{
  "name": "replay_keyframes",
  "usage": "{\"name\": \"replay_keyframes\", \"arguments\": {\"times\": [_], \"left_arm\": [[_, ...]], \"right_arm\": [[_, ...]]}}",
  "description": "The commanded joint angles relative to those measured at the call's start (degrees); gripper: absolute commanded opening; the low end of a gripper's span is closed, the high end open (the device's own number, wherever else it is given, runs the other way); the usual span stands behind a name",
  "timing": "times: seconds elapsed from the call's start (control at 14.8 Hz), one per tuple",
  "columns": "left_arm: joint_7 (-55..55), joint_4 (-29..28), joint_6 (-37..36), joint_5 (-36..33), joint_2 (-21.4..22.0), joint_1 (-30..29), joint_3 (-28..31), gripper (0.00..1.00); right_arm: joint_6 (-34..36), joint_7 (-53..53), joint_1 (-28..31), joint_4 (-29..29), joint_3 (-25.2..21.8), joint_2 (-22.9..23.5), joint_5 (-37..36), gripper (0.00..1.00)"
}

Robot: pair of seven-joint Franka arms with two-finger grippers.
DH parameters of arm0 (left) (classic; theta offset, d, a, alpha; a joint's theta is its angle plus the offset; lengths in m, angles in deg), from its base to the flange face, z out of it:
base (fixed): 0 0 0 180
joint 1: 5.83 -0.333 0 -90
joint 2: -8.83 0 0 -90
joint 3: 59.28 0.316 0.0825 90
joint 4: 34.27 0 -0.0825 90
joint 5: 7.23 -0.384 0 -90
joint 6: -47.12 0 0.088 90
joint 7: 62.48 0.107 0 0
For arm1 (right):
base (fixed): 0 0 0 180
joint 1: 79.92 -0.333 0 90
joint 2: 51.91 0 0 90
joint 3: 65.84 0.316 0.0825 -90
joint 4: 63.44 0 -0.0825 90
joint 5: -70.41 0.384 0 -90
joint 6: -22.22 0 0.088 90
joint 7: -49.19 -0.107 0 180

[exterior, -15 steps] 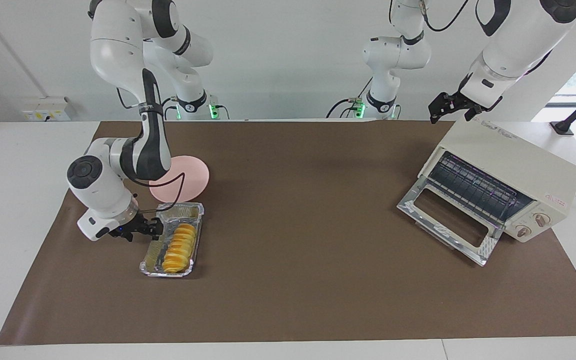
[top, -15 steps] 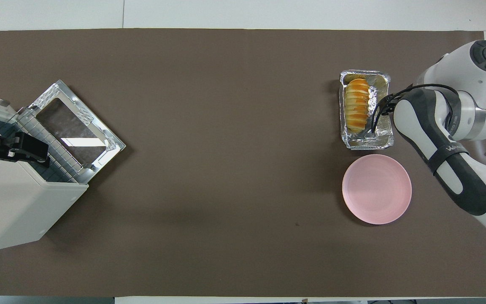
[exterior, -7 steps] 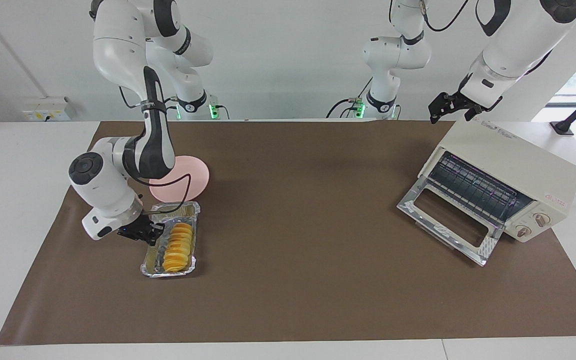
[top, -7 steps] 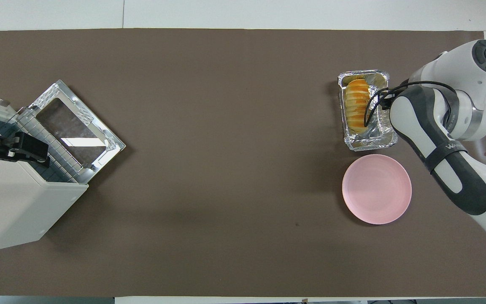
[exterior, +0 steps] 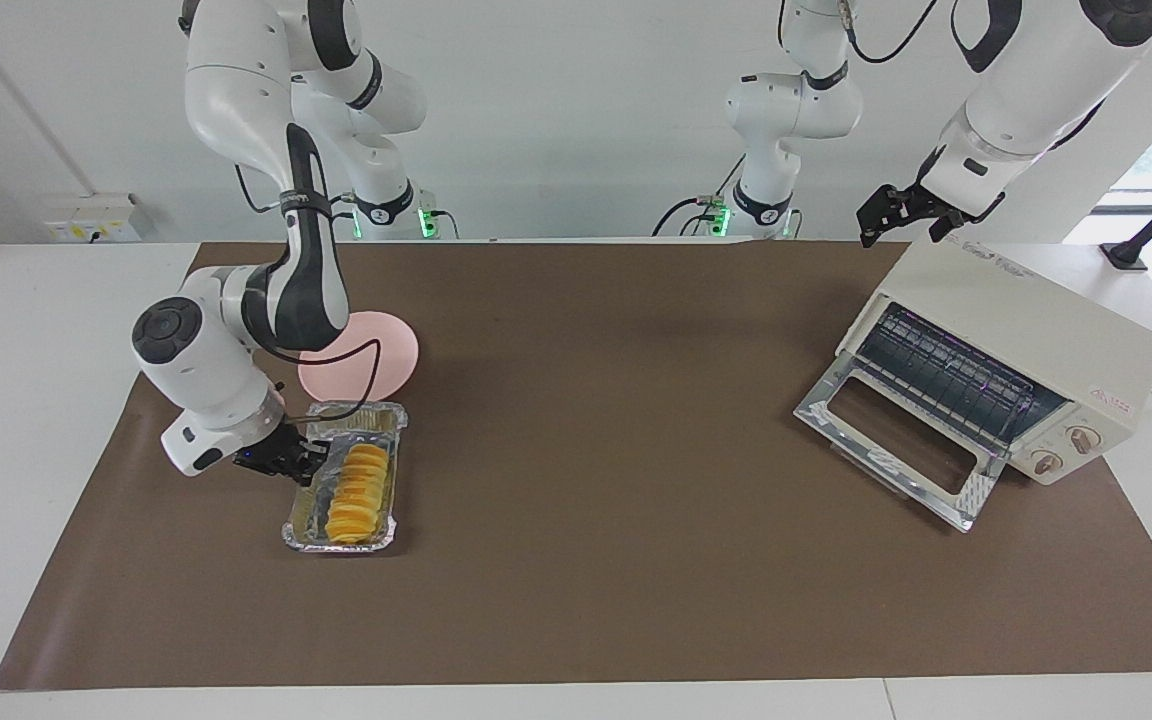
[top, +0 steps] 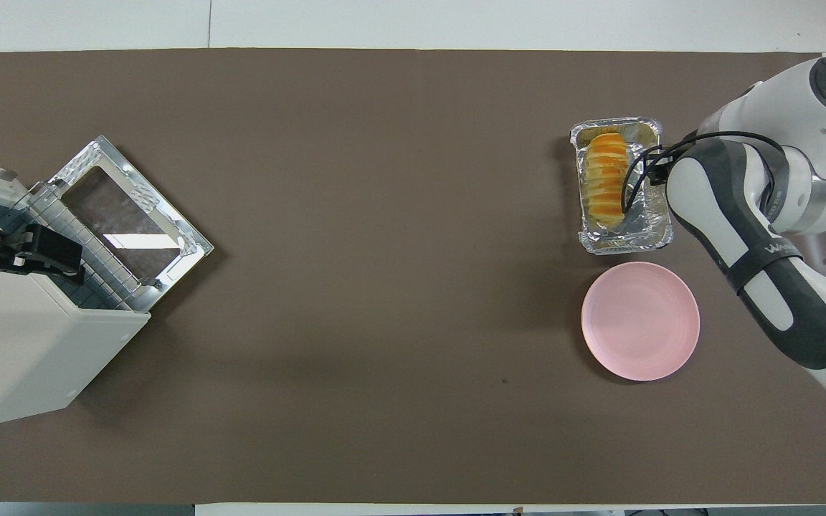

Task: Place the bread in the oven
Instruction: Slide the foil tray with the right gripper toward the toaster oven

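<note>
Right gripper [exterior: 304, 462] is low at the foil tray [exterior: 391, 478], on the long wall facing the right arm's end of the table, fingertips pinched together on that rim. Looks like a grip on the tray wall, not on the bread [exterior: 359, 494]. The bread lies lengthwise inside the tray, along the wall toward the oven's end, apart from the gripper. Tray sits flat on the brown mat [exterior: 576, 600], just farther from the robots than the pink plate [exterior: 376, 345].

Left gripper [exterior: 894, 213] hangs over the top of the oven [exterior: 1026, 330], fingers apart, holding nothing. That arm waits.

Oven is well apart from the tray, at the left arm's end of the table. Its glass door [exterior: 891, 440] is already dropped flat toward the tray's end, wire rack [exterior: 951, 375] exposed. So the opening step is done.

Step in hand, my read: securing the tray as the carrier for the bread. Transport not begun.

Next move calls for:
- lift or drag the tray level so the loaf doesn't roll out
- long traverse toward the oven, likely past the right arm's comfortable reach, so a handover or a push
- line up the tray's short end with the oven mouth and clear the door edge before sliding onto the rack

Risk: thin foil may buckle under a one-sided pinch.
</note>
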Motion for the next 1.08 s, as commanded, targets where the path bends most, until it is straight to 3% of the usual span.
{"name": "replay_keyframes", "arguments": {"times": [0.0, 0.4, 0.74, 1.01], "left_arm": [[0.0, -0.7, -0.5, 0.8, 1.1, -0.7, -0.4, 1.00], [0.0, -0.7, -0.5, 0.8, 1.1, -0.7, -0.4, 1.00], [0.0, -0.7, -0.5, 0.8, 1.1, -0.7, -0.4, 1.00], [0.0, -0.7, -0.5, 0.8, 1.1, -0.7, -0.4, 1.00]], "right_arm": [[7.8, -3.0, -1.7, -5.9, 0.3, -0.7, 0.9, 0.00], [14.6, -19.3, -10.9, -12.8, 0.3, -0.7, 1.7, 0.00], [13.2, -33.3, -19.6, -12.1, 0.3, -0.4, 3.9, 0.00], [8.2, -43.0, -26.3, -9.4, 0.3, 0.1, 4.7, 0.00]]}}
